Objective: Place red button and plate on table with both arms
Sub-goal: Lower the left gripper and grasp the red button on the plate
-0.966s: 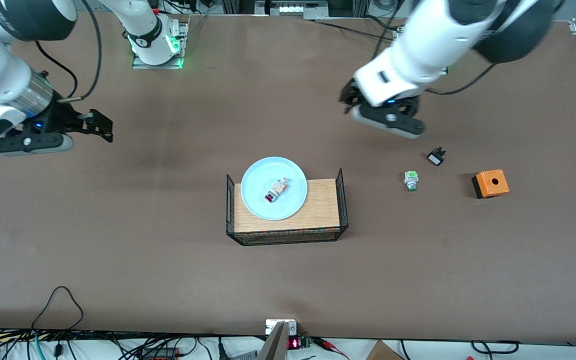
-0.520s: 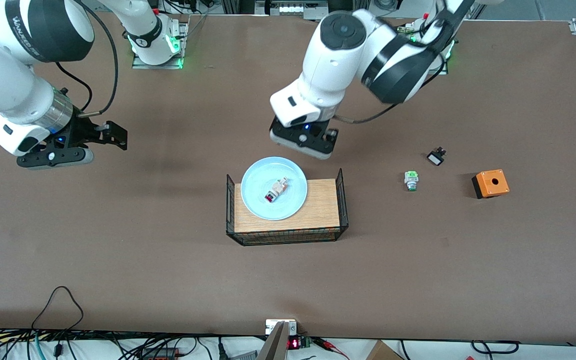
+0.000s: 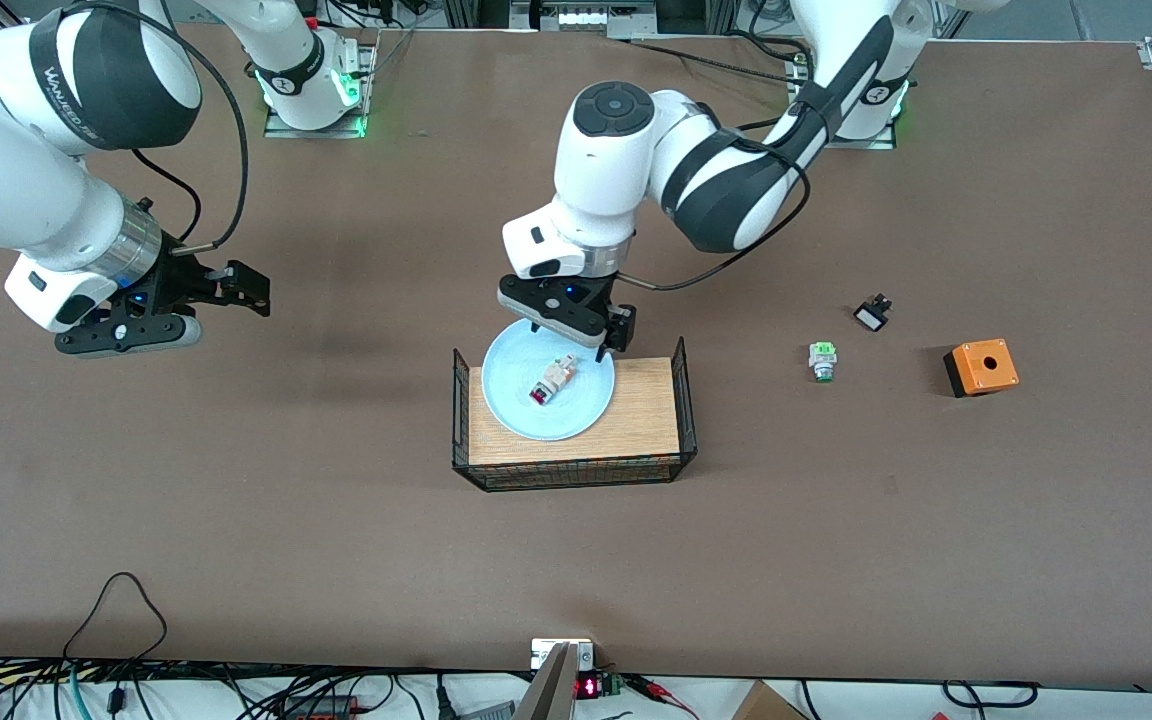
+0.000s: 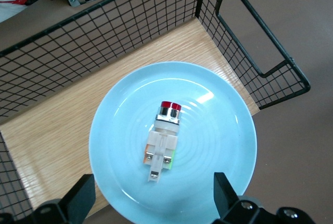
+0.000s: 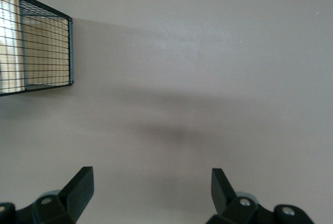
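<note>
The light blue plate [image 3: 548, 390] lies on the wooden tray with black wire sides [image 3: 636, 415] in the middle of the brown table [image 3: 236, 480]. The red button [image 3: 552, 380] lies on its side in the plate, and it shows in the left wrist view [image 4: 164, 140] on the plate [image 4: 218, 141]. My left gripper [image 3: 576, 335] is open and hangs over the plate's edge toward the arms' bases, above the button. My right gripper [image 3: 246, 285] is open and empty over bare table toward the right arm's end; its wrist view shows the tray's wire side [image 5: 36, 47].
A green-capped button [image 3: 822, 360], a black-and-white switch [image 3: 872, 314] and an orange box with a hole [image 3: 980, 367] lie toward the left arm's end. Cables run along the table's near edge.
My left arm has swung from over bare table across to the tray and come down over the plate. My right gripper has moved a little toward the tray.
</note>
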Motion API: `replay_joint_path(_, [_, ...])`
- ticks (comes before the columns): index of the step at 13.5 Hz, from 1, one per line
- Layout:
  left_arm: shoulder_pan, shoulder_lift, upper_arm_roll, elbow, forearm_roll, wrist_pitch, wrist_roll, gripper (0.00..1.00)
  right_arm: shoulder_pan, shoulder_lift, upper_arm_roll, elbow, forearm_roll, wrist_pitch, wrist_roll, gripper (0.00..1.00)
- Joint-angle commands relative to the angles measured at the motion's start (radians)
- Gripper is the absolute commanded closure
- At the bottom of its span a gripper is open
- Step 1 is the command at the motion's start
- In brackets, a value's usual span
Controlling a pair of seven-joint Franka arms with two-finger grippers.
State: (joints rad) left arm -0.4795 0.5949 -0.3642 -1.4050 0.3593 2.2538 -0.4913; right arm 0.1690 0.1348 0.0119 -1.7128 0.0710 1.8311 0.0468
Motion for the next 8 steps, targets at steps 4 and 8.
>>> replay_joint_path(4, [-0.021,0.078,0.011,0.027,0.105,0.062,-0.013,0.00,0.092,0.000,-0.003,0.025,0.019,-0.007,-0.184,0.00])
replay_joint_path(8, [-0.016,0.109,0.011,0.018,0.125,0.130,-0.015,0.30,0.118,-0.003,-0.003,0.028,0.021,-0.001,-0.373,0.00])
